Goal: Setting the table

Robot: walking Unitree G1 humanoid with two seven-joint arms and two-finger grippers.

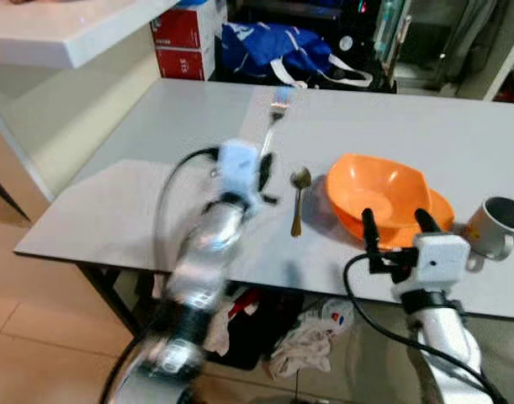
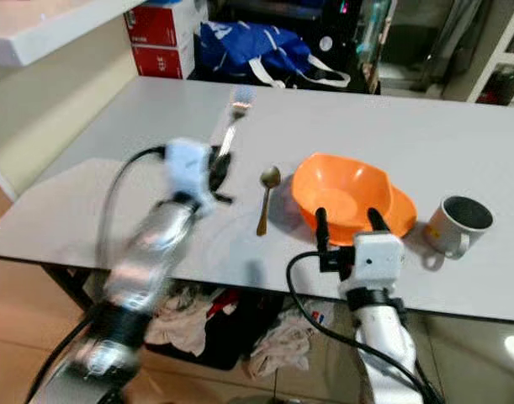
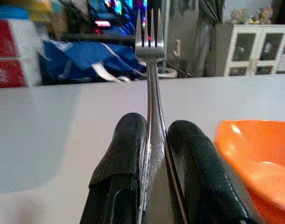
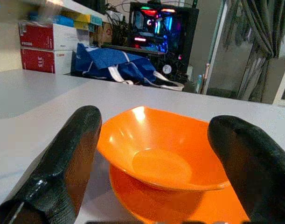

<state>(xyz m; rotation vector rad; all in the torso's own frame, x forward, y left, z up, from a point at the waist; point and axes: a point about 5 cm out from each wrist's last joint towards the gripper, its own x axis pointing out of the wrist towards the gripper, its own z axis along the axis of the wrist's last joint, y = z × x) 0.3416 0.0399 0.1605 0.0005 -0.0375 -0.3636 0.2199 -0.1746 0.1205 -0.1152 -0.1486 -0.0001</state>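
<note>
Left wrist view, left gripper (image 3: 154, 140) clamps fork (image 3: 150, 51) upright, orange bowl (image 4: 163, 156) just ahead of spread right gripper (image 4: 163, 163).

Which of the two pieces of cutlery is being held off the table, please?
The fork, clamped between the left tool's fingers with its tines pointing away; the spoon lies flat on the table beside the orange bowl.

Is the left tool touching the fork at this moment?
Touching. In the left wrist view the two black fingers of the left tool press on both sides of the fork handle, with no gap visible.
</note>
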